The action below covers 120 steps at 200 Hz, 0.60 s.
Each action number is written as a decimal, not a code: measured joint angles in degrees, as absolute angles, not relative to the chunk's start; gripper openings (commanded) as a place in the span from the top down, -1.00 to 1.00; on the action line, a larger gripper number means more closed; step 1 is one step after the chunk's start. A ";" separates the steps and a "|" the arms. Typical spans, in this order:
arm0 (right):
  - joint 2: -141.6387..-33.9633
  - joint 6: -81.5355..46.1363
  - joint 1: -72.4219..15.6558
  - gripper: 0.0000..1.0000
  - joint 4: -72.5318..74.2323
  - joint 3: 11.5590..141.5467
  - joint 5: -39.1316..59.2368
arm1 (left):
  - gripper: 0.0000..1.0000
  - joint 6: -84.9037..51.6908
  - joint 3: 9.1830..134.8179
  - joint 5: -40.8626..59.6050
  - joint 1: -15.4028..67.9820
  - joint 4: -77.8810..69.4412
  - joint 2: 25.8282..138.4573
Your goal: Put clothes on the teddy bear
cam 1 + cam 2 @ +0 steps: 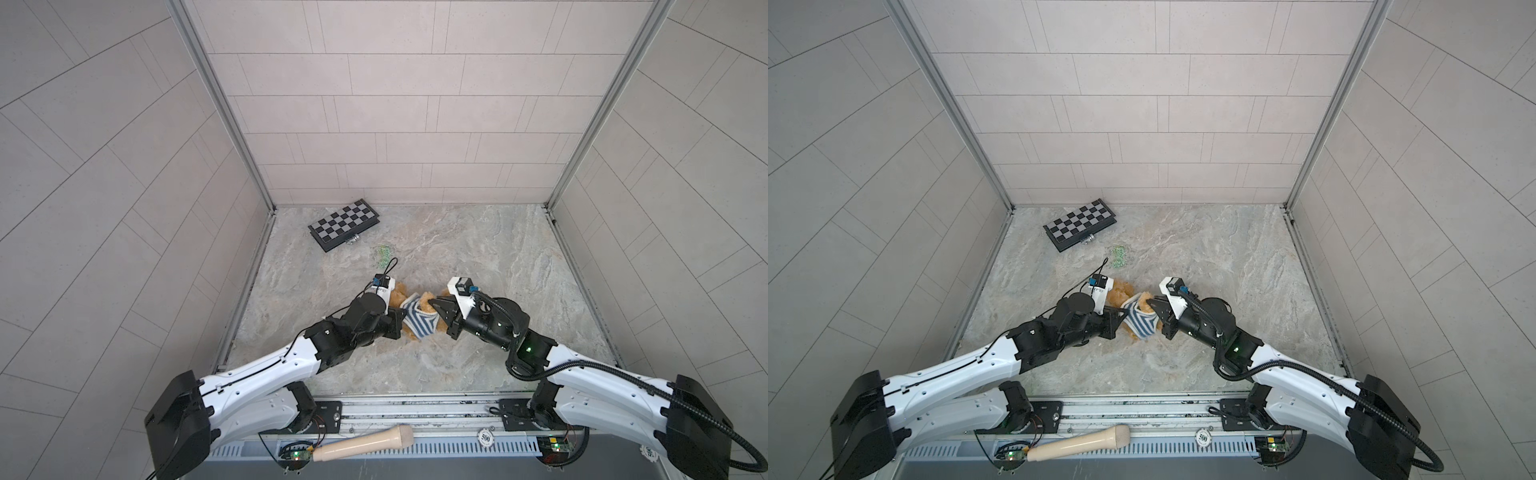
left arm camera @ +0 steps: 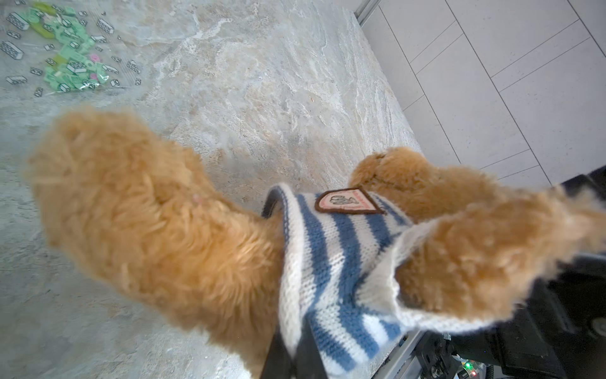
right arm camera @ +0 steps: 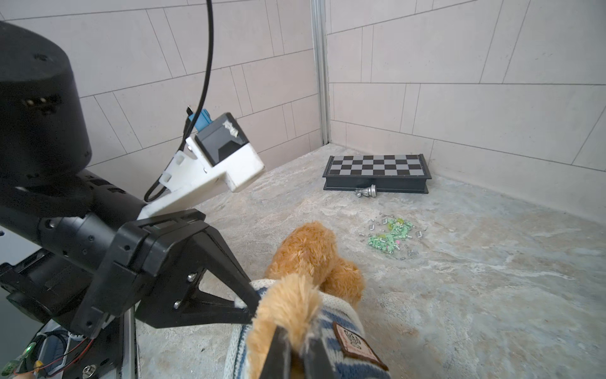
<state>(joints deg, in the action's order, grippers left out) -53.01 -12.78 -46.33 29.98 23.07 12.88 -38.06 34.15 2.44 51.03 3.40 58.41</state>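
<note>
"Since both arms meet over the counter [image 1: 478, 257], where is everything?"

"The chessboard [image 1: 343, 223] sits by the far left corner, well apart. The teddy bear [image 2: 137, 203] is about mid-counter, a little toward the near edge, between my two grippers. The striped sweater [image 2: 331, 262] is around its body, and one paw pokes out of an armhole."

"And your fingers?"

"My left gripper [image 3: 248, 306] is pinched together on the sweater's white hem. My right gripper [image 3: 296, 356] is clamped on the fluffy paw. Whether it has knit in the bite too, I cannot tell."

"What could go wrong?"

"I judge the hem bite thin: pull hard and the knit may slip free. If my arms draw apart unevenly, the paw could drag back through the armhole. A wide swing might sweep the bag of green bricks [image 3: 392, 236] — or the chess piece [image 3: 367, 191] just beside the board."
</note>
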 measured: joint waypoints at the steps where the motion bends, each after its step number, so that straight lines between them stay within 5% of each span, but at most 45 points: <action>1: -52.95 -12.78 -46.33 1.00 29.98 23.07 12.84 | 1.00 -38.04 34.15 2.46 50.98 3.46 58.35; 120: -56.47 -14.04 -46.19 1.00 26.35 26.24 7.81 | 1.00 -33.41 34.85 7.94 51.44 7.75 54.87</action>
